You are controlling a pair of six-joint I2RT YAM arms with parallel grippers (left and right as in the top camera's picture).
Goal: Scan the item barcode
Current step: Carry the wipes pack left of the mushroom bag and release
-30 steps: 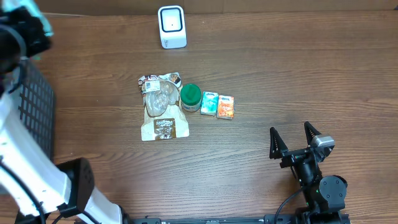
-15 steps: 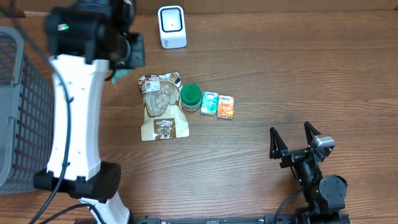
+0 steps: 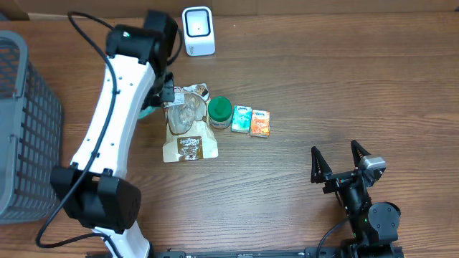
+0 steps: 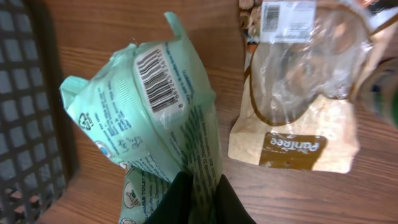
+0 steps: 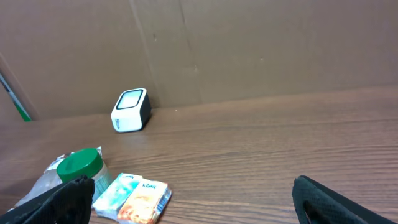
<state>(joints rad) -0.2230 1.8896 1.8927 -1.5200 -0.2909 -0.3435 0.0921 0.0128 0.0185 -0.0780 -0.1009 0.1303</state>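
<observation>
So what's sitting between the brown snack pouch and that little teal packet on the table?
A round green-lidded jar, beside the brown snack pouch and the small teal packet; the overhead view shows it best.

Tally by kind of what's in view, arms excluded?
Scanner: 1
Basket: 1
Green-lidded jar: 1
Soft packs: 2, mint pack, brown pouch
Small packets: 2, teal packet, orange packet
Total: 7
</observation>
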